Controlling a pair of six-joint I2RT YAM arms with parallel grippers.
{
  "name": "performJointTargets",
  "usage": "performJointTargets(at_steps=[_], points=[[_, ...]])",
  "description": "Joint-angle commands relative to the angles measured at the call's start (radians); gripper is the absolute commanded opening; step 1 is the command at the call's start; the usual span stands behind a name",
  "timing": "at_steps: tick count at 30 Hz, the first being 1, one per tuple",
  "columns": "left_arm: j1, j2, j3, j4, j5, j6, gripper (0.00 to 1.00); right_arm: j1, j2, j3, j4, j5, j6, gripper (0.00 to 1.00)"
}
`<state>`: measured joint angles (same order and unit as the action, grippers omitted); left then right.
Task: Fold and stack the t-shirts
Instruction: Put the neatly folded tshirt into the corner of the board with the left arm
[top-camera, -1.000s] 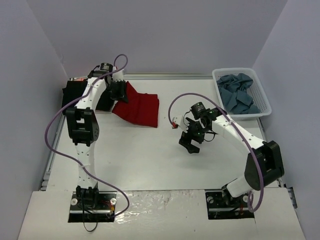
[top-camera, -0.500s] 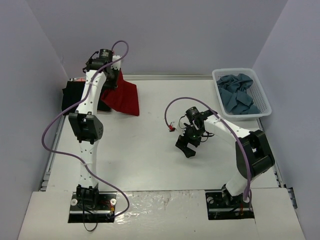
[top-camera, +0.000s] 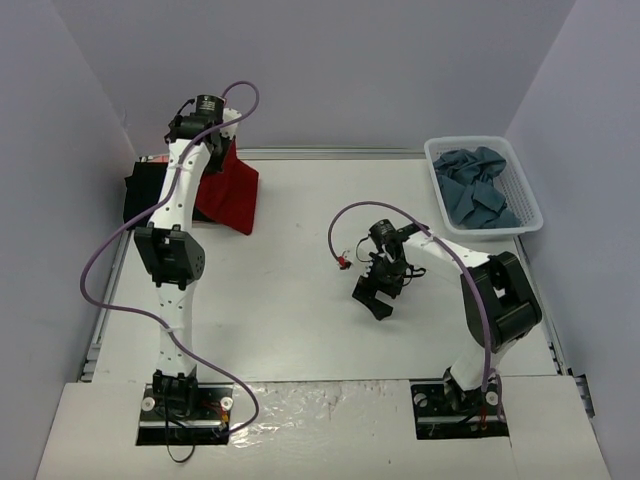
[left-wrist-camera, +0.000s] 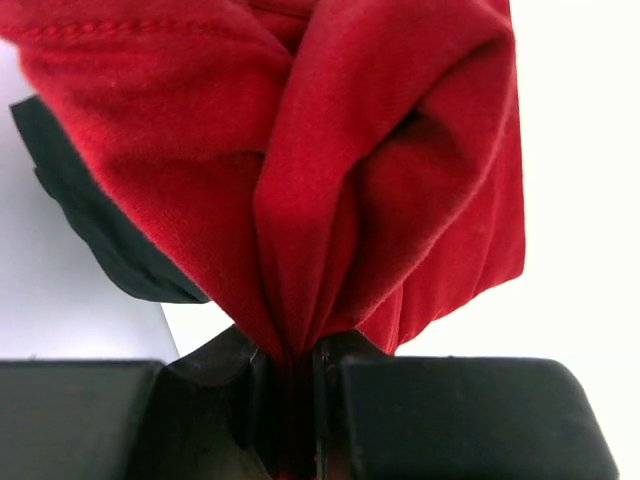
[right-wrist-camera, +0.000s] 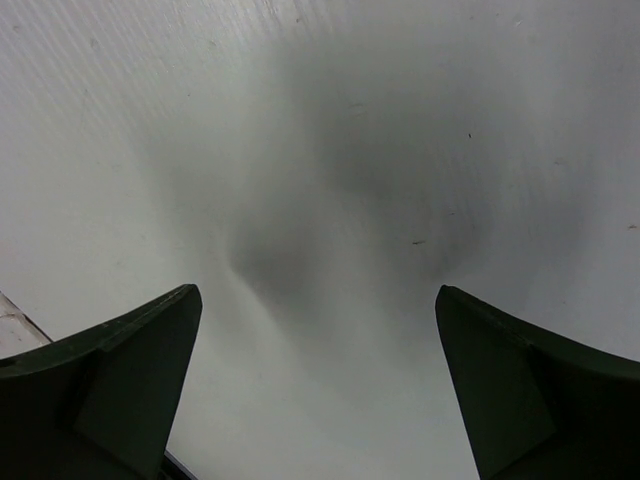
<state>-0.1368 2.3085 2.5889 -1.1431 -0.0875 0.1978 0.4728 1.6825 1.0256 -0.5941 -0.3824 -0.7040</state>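
My left gripper (top-camera: 218, 152) is raised at the back left of the table, shut on a bunched edge of the dark red t-shirt (top-camera: 230, 193). The red cloth (left-wrist-camera: 340, 170) hangs from the jaws in folds, its lower part draped toward the table. A black t-shirt (top-camera: 146, 192) lies flat under and left of it, and a black edge (left-wrist-camera: 95, 235) shows behind the red cloth in the left wrist view. Slate blue-grey t-shirts (top-camera: 474, 187) are heaped in the basket. My right gripper (top-camera: 375, 297) hovers open over bare table in the middle, nothing between its fingers (right-wrist-camera: 130, 370).
The white lattice basket (top-camera: 531, 208) stands at the back right corner. Grey walls close in the table on the left, back and right. A purple cable with a red tip (top-camera: 343, 262) loops beside the right arm.
The left gripper has lifted and carried the red t-shirt leftward, so it now hangs bunched partly over the black one instead of lying spread. The right gripper has drifted slightly left and nearer.
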Motion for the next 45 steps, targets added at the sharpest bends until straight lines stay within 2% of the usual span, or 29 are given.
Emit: performJointTargets(at_steps=[1, 4, 25, 45], points=[[-0.007, -0.104, 0.036, 0.049, -0.043, 0.026, 0.02, 0.006, 0.017, -0.012, -0.026, 0.031, 0.014, 1.0], [-0.014, -0.11, 0.043, 0.071, -0.029, 0.04, 0.03, 0.007, 0.029, -0.015, -0.024, 0.039, 0.015, 1.0], [-0.063, -0.167, 0.085, 0.097, -0.182, 0.1, 0.02, 0.027, 0.075, -0.032, -0.004, 0.103, 0.028, 1.0], [-0.032, -0.182, 0.002, 0.216, -0.259, 0.164, 0.02, 0.029, 0.097, -0.039, 0.001, 0.128, 0.038, 1.0]])
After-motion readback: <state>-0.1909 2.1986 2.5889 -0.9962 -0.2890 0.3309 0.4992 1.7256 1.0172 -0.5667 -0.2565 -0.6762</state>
